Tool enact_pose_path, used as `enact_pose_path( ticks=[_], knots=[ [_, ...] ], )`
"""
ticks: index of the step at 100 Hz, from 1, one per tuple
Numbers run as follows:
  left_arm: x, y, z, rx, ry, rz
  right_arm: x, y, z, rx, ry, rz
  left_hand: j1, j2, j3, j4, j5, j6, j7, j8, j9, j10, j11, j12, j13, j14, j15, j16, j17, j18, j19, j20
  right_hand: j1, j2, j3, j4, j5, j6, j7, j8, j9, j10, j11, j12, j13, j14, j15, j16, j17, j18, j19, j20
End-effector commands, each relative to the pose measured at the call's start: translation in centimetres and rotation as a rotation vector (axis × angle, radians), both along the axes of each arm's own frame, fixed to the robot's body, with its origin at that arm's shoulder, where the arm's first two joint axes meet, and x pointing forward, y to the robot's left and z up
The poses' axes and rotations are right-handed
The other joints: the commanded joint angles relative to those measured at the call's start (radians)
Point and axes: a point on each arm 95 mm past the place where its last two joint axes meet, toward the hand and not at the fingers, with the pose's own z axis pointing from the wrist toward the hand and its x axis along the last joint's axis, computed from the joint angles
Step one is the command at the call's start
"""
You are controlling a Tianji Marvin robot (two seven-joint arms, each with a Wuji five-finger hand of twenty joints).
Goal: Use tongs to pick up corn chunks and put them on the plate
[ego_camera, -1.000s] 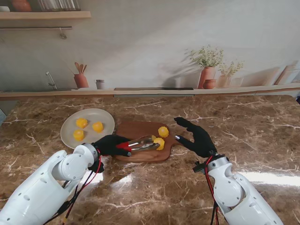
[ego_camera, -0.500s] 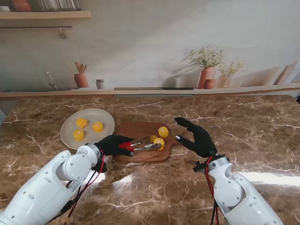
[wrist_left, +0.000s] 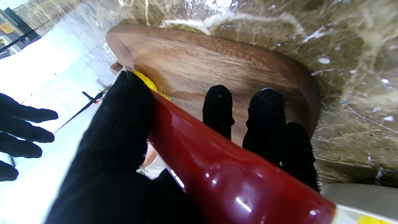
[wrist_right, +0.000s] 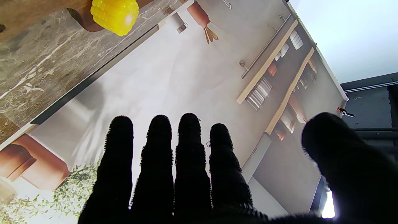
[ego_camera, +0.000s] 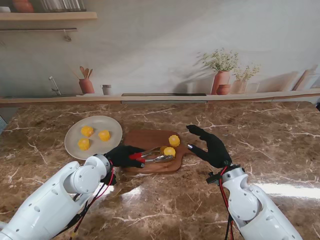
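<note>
No writing shows on anything here. The left robot hand (ego_camera: 121, 154) grips the red-handled tongs (ego_camera: 150, 156), tips at a corn chunk (ego_camera: 169, 151) on the wooden board (ego_camera: 150, 137); only its wrist view shows the glossy handle (wrist_left: 217, 161) close. The plate (ego_camera: 114, 126) holds three chunks; the right robot hand (ego_camera: 212, 148) hovers spread, empty, over the worktop (ego_camera: 260, 135).

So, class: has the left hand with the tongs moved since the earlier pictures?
Yes. The left hand and tongs have moved slightly right along the cutting board.
</note>
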Motion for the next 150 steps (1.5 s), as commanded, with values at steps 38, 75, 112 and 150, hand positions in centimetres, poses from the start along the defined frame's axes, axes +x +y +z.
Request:
enact_pose_path(
  ticks=[38,75,112,150],
  knots=[
    [0.1,-0.2,0.1,-0.036,-0.006,0.023,-0.3,-0.1,-0.3,-0.003,0.019,-0.001,0.364,0.245,-0.236,0.085,0.125,-0.233,0.704,0.289,0.020,-0.117,0.121,-0.040,0.007,0.024,0.041,0.018,-0.037,0.006,0.016,0.018,0.016,0.016,-0.007,-0.027,0.008,-0.027,-0.011,0.002,0.011,-0.030,0.005,0.016,0.038,-0.001,0.008,0.014,-0.001,-0.004,0.018,0.029],
    [-0.8,6.0,2.9,-0.045,-0.106,0.249,-0.3,0.1,-0.3,-0.006,0.022,0.005,0.372,0.242,-0.237,0.086,0.126,-0.219,0.726,0.272,0.027,-0.113,0.123,-0.029,0.013,0.028,0.053,0.026,-0.036,0.012,0.017,0.023,0.017,0.016,-0.008,-0.027,0.007,-0.027,-0.012,0.002,0.011,-0.030,0.005,0.016,0.037,0.000,0.008,0.014,0.000,-0.005,0.018,0.030],
    [-2.2,13.8,4.2,0.021,-0.175,0.523,-0.3,0.6,-0.5,-0.014,0.033,0.024,0.373,0.237,-0.236,0.087,0.130,-0.212,0.731,0.255,0.037,-0.108,0.123,-0.017,0.022,0.030,0.060,0.034,-0.031,0.017,0.020,0.029,0.016,0.017,-0.009,-0.027,0.007,-0.027,-0.012,0.002,0.011,-0.029,0.005,0.016,0.037,-0.001,0.008,0.014,0.000,-0.007,0.017,0.030],
    [-2.8,16.2,3.9,0.046,-0.187,0.630,-0.3,0.9,-0.6,-0.019,0.039,0.034,0.133,0.193,0.085,0.072,-0.008,-0.058,0.215,0.122,0.061,-0.101,0.097,-0.029,0.047,0.024,0.053,0.020,-0.008,0.009,0.031,0.032,0.016,0.016,-0.008,-0.027,0.007,-0.027,-0.012,0.002,0.010,-0.031,0.004,0.016,0.038,-0.001,0.008,0.014,0.000,-0.007,0.017,0.030]
  ],
)
